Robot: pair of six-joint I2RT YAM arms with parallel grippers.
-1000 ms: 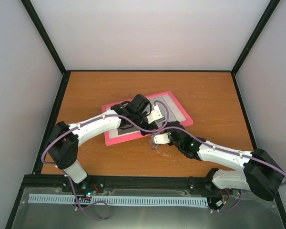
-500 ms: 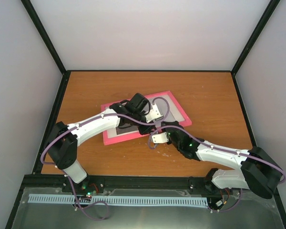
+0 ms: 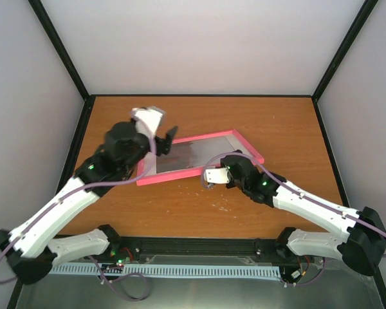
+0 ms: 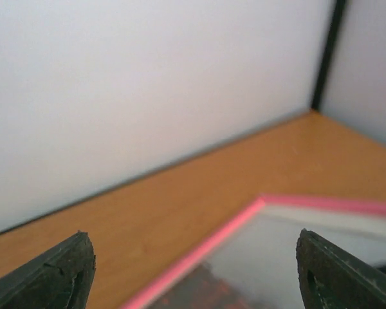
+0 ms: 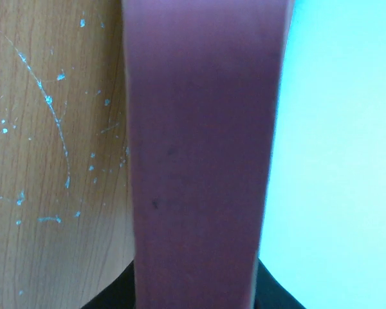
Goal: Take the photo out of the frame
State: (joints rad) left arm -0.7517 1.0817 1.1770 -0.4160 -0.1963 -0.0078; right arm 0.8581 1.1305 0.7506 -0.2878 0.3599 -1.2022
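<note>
As left hand (image 3: pixel 163 141) lifted clear, frame (image 3: pixel 170 177) shifted

We list: bright-pink picture frame (image 3: pixel 170 178); glossy photo (image 3: pixel 193 154), mottled dark red-black beside pale grey; orange-brown woodgrain table (image 5: pixel 51 161), white-flecked by the right gripper (image 3: pixel 209 174).

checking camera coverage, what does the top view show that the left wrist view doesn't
Only the top view: both arms, and the right gripper gripping the frame's near edge. Only the left wrist view: the left gripper close up, its fingers wide apart, nothing between them. Both: the frame's pink border, the photo inside it, the table and the pale wall.
</note>
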